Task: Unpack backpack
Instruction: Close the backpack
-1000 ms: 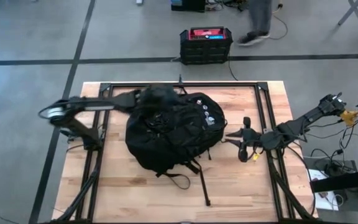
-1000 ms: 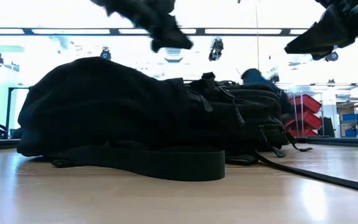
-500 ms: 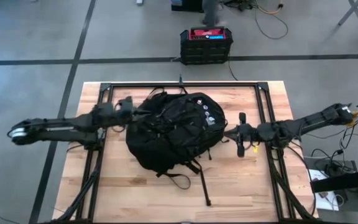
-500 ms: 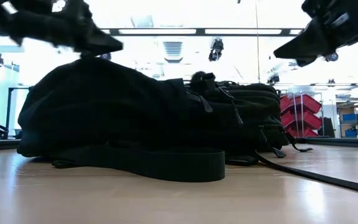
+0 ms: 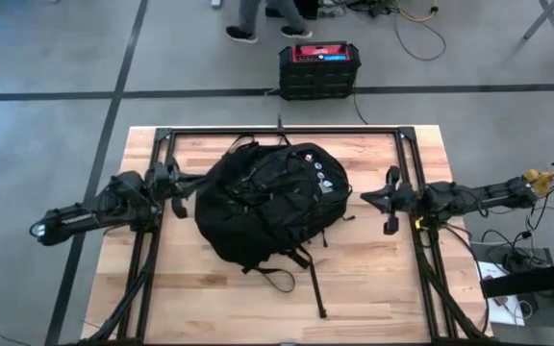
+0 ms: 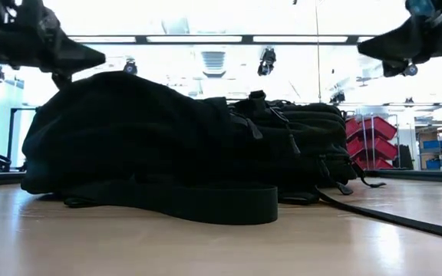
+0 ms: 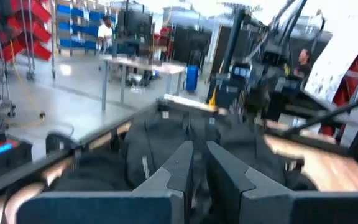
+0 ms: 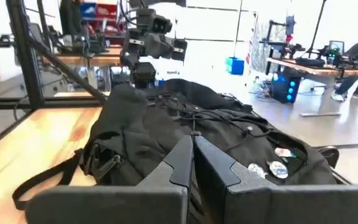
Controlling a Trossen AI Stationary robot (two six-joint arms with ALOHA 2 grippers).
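Observation:
The large black backpack lies flat in the middle of the wooden table, round patches near its top. Its straps trail toward the near edge and lie on the wood. My left gripper hovers just off the backpack's left side, above the table, fingers drawn together. My right gripper hovers off the backpack's right side, shut, pointing at the backpack. Neither touches the backpack. Both show high up in the low view.
A black metal frame runs around the table's edges. A black crate with a red top stands on the floor beyond the far edge, and a person's legs pass behind it. Bare wood lies near the backpack's near side.
My left gripper has drawn back from above the backpack's top toward the table's left edge and now stands clear of the backpack. My right gripper has shifted a little toward the right edge. The backpack has stayed where it was.

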